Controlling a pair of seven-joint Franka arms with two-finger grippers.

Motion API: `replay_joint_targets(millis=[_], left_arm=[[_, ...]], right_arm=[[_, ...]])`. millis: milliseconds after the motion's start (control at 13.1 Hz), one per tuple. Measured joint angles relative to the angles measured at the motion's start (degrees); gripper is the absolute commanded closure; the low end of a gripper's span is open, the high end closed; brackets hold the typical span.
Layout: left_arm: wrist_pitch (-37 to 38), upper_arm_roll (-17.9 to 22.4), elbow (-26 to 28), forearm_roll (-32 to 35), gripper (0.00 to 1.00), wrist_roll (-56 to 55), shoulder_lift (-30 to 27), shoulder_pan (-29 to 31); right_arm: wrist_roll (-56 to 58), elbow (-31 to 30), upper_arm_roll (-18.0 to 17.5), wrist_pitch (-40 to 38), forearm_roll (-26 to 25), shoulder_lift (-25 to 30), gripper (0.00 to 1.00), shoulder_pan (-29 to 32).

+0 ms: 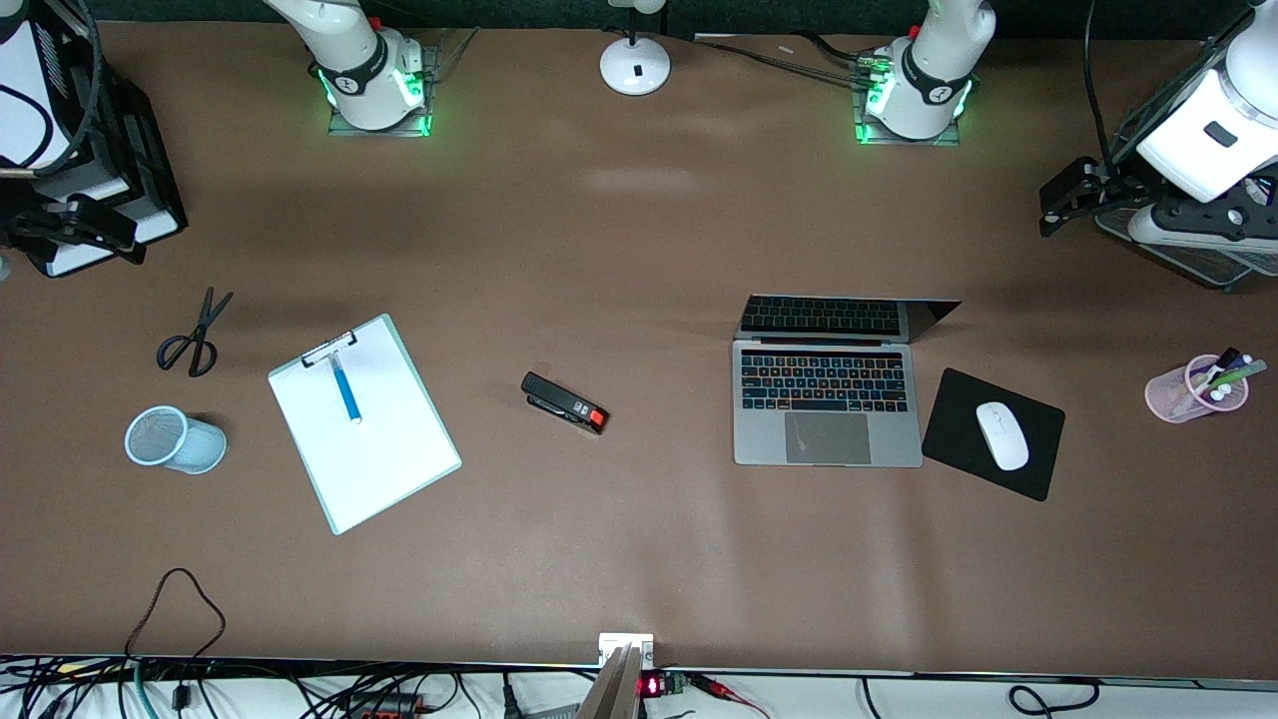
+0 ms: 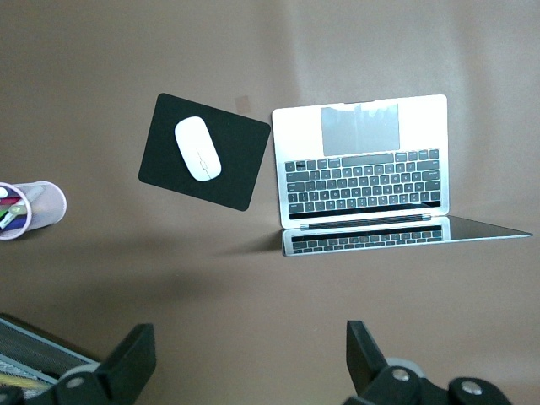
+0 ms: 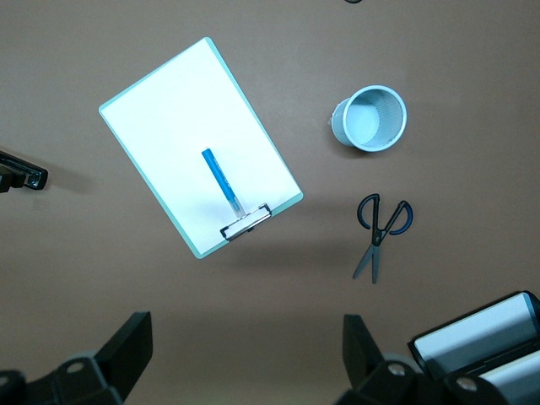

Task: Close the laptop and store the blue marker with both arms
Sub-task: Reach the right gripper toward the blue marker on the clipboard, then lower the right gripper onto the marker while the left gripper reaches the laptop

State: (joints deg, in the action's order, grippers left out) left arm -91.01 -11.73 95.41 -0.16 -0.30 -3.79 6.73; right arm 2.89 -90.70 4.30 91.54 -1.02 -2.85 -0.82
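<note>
Laptop [image 1: 827, 404]: I saw it open on the table [image 1: 639, 539] toward the left arm's end, the keyboard facing up and the screen raised and leaning back toward the robots' bases. Nothing touched it.
Marker [image 1: 346, 390]: I found the blue marker lying flat on the white clipboard [image 1: 365, 424], one end close to the metal clip. The clipboard lay toward the right arm's end of the table.
Left gripper [image 2: 251, 354]: I saw it up in the air over bare table, between the laptop and the left arm's base. Its fingers [image 2: 364, 350] stood wide apart and held nothing.
Right gripper [image 3: 246, 350]: I saw it up in the air over bare table near the clipboard's clip end. Its fingers [image 3: 133, 346] were also spread wide and held nothing.
Mouse pad [image 1: 993, 433]: black, just beside the laptop, with a white mouse [image 1: 1001, 435] on it.
Pink cup [image 1: 1195, 388]: it stood upright near the left arm's end, with some pens in it.
Blue cup [image 1: 175, 439]: a light blue mesh cup, standing upright, beside the clipboard and nearer the front camera than the scissors [image 1: 195, 335].
Stapler [image 1: 564, 402]: black with a red end, between the clipboard and the laptop, well apart from both.
</note>
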Motion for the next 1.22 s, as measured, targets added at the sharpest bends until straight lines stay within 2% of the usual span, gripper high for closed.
replay_joint_targets(millis=[457, 839, 1220], left_arm=[[-0.1, 0.0, 0.0, 0.0, 0.00, 0.0, 0.0, 0.0], [1.4, -0.1, 0.4, 0.0, 0.00, 0.0, 1.2, 0.0], [0.0, -2.2, 5.1, 0.0, 0.00, -2.3, 3.3, -0.2]], right_arm=[[0.0, 0.2, -0.2, 4.2, 2.1, -8.2, 0.00, -0.1], [0.0, 3.1, -0.6, 7.9, 2.5, -16.0, 0.00, -1.3], [0.2, 3.2, -0.7, 12.8, 2.0, -24.4, 0.00, -4.9]])
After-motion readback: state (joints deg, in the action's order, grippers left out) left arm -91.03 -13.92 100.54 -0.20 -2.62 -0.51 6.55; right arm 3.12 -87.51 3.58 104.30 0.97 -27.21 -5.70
